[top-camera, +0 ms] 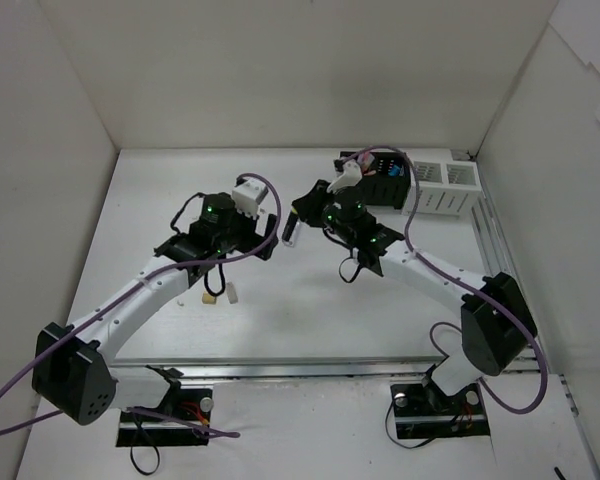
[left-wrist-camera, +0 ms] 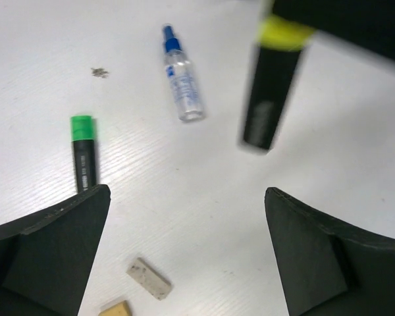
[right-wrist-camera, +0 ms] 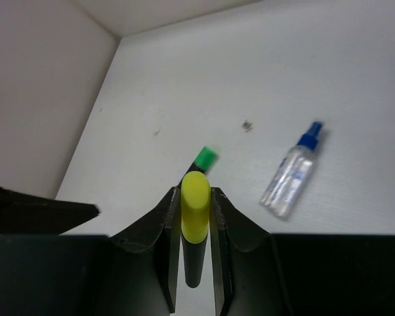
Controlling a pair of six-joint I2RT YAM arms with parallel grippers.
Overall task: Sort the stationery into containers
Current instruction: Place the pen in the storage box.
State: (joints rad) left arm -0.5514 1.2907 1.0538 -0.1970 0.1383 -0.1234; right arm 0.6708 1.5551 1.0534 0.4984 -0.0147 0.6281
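Observation:
My right gripper (right-wrist-camera: 195, 201) is shut on a black highlighter with a yellow cap (right-wrist-camera: 195, 217) and holds it above the table. In the top view this gripper (top-camera: 298, 216) is at mid-table with the highlighter (top-camera: 291, 233) hanging below it. The highlighter also shows in the left wrist view (left-wrist-camera: 270, 99). My left gripper (left-wrist-camera: 187, 224) is open and empty above bare table, and is just left of the right gripper in the top view (top-camera: 263, 238). A green-capped highlighter (left-wrist-camera: 84, 153), a clear blue-capped bottle (left-wrist-camera: 182, 76), a white eraser (left-wrist-camera: 148, 278) and a tan eraser (left-wrist-camera: 115, 308) lie on the table.
The black organiser (top-camera: 385, 182) and two white bins (top-camera: 426, 186) (top-camera: 459, 186) stand at the back right by the wall. The two erasers (top-camera: 220, 295) lie beside the left forearm. White walls enclose the table on three sides.

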